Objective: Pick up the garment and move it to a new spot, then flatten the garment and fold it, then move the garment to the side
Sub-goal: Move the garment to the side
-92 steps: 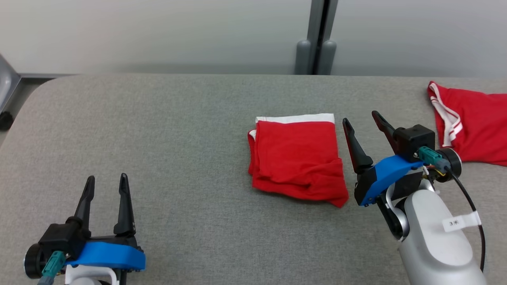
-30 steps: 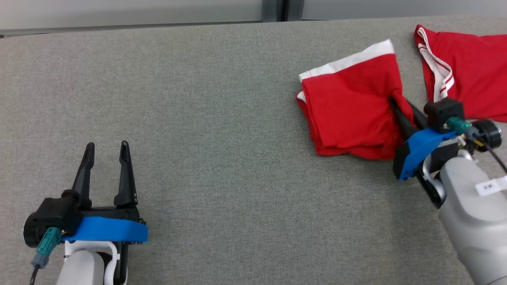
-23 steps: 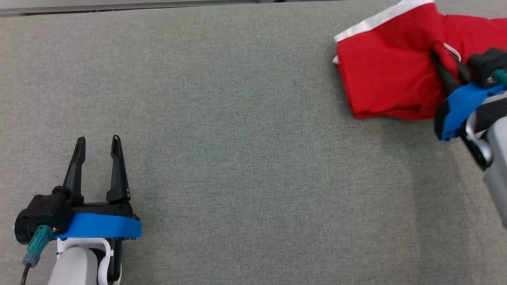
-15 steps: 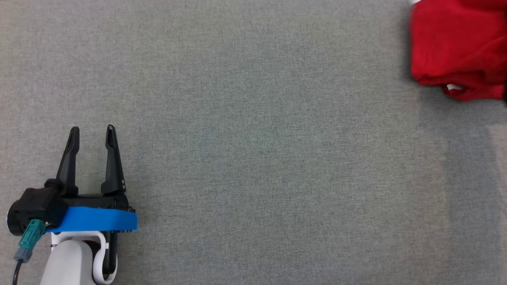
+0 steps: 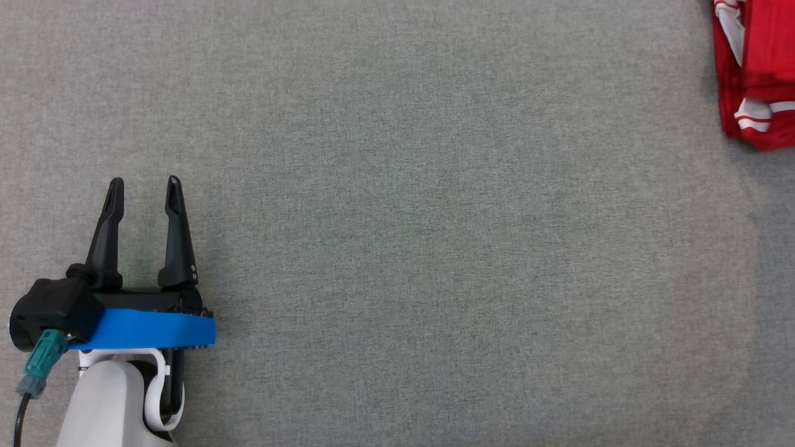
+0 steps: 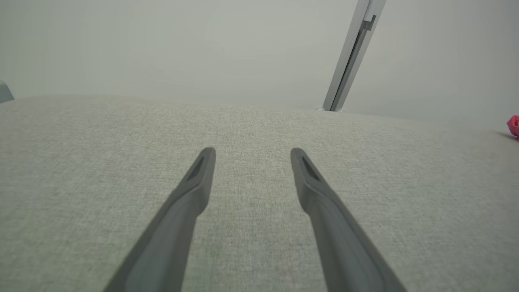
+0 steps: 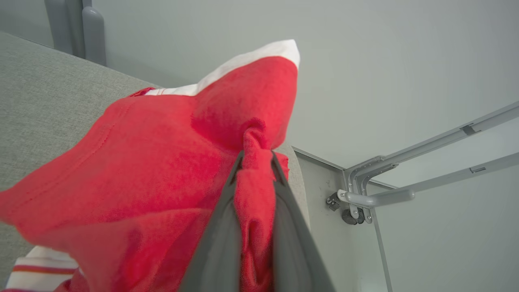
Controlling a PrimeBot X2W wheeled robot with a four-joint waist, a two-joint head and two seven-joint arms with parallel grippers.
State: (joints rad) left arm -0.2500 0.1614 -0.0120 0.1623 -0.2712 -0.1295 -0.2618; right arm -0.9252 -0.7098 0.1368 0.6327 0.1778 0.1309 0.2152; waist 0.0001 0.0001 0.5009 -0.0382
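In the right wrist view my right gripper (image 7: 257,156) is shut on a bunched fold of the red garment (image 7: 162,154). The cloth hangs lifted from the fingers, with its white band (image 7: 259,52) at the top. In the head view, red cloth (image 5: 770,56) shows at the top right edge. My left gripper (image 5: 145,183) rests open at the lower left, far from the cloth. The left wrist view shows that gripper (image 6: 252,152) with nothing between its fingers.
A second red garment with red-and-white striped trim (image 7: 40,263) lies under the held one, and its trim (image 5: 751,118) also shows in the head view. The grey padded table (image 5: 397,248) stretches wide. Its right edge and a metal frame (image 7: 385,194) lie just beyond the held cloth.
My right gripper, open beside the garment three seconds ago, has closed on it and carried it right, over the striped garment. The head view has shifted. The left gripper has moved lower.
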